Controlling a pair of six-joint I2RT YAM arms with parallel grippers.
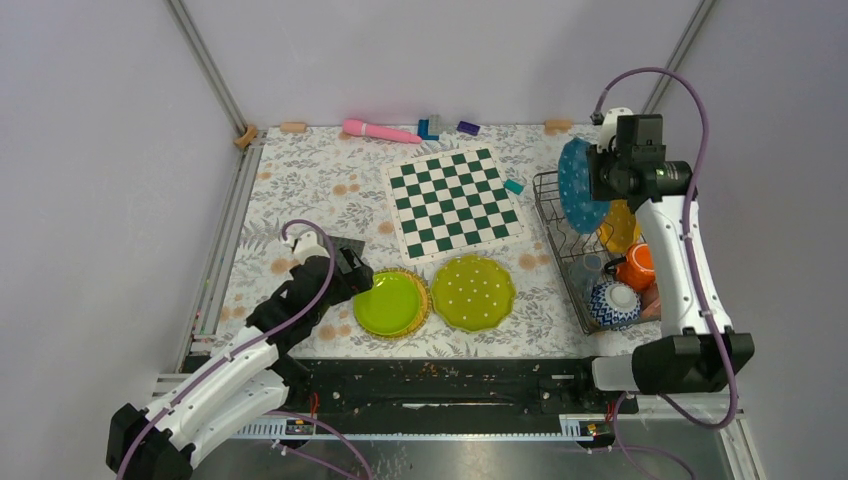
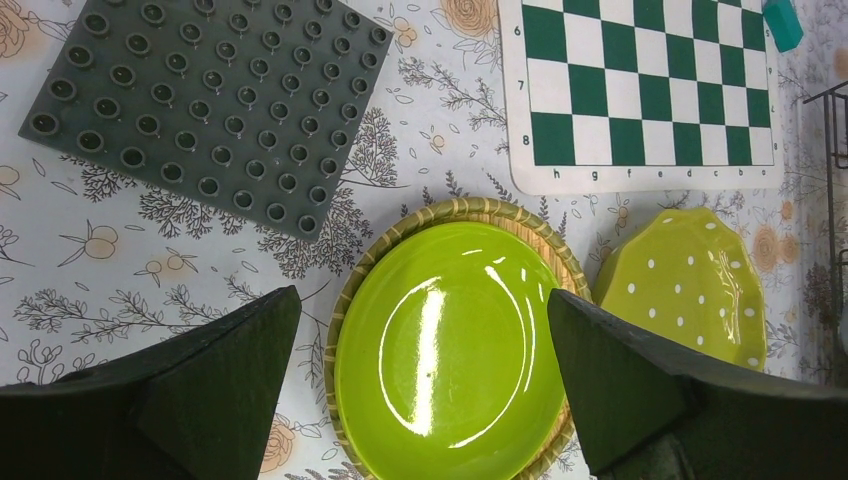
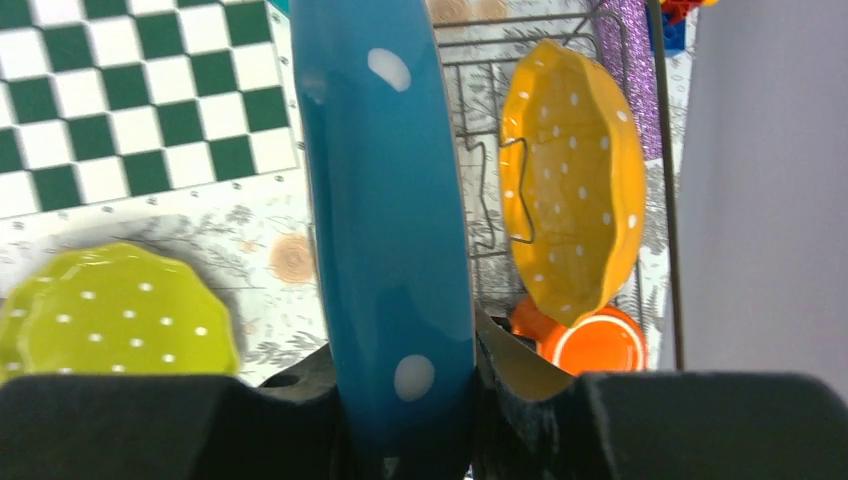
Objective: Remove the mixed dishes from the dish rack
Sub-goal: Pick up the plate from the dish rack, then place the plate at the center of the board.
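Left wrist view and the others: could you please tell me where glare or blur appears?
Left wrist view: white glare streaks on the glossy lime-green round plate; right wrist view: the teal white-dotted plate sits close to the lens and looks soft, the orange scalloped plate sharper; top external view: even, soft light.

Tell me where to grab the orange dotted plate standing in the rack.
Probably its top rim, from above: the orange dotted plate stands on edge in the dish rack, so its thin scalloped edge is free to pinch across.
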